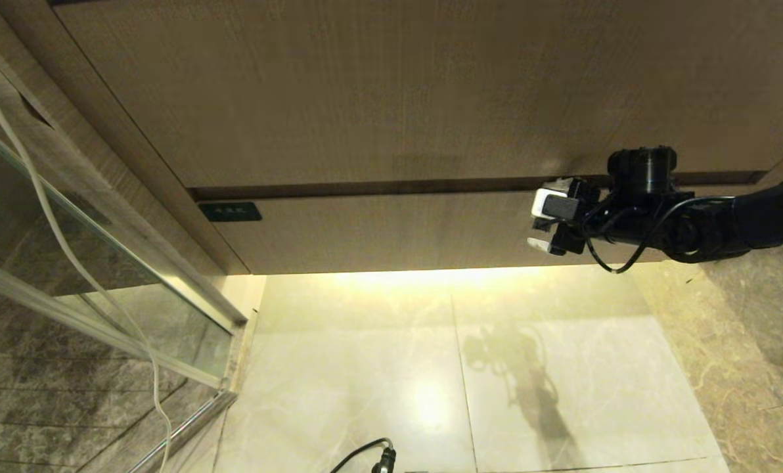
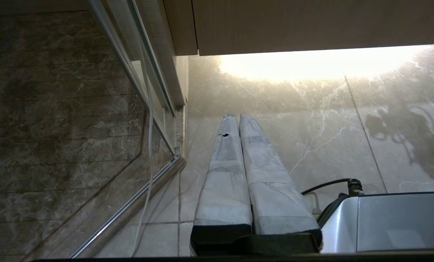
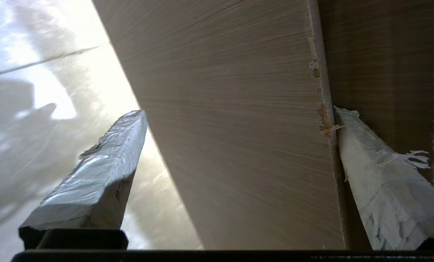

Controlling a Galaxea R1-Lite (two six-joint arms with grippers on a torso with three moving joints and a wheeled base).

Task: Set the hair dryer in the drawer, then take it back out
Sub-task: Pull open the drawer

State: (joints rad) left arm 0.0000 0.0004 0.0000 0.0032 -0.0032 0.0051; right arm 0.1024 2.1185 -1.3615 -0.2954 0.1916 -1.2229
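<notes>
The wide, shallow light wood-grain drawer point(image 1: 391, 230) sits closed under the much taller plain wood panel point(image 1: 424, 92), a small dark label point(image 1: 230, 211) at its front's upper left corner. The white hair dryer shows in none of the views, so where it lies cannot be told. At the drawer's right end the right gripper point(image 1: 544, 226) reaches in from the right on its black arm, its jaws spread wide and holding nothing — in the right wrist view one white-wrapped finger point(image 3: 381, 174) lies in the dark gap along the front's top edge, the other point(image 3: 100, 171) stands off beyond the front's lower edge, with the front between them. The left gripper point(image 2: 235, 118) hangs parked over the pale marble floor point(image 1: 431, 368), its two wrapped fingers pressed together and empty, near a glass partition with a metal rail point(image 2: 129, 207) and a thin white cord point(image 1: 56, 230).
</notes>
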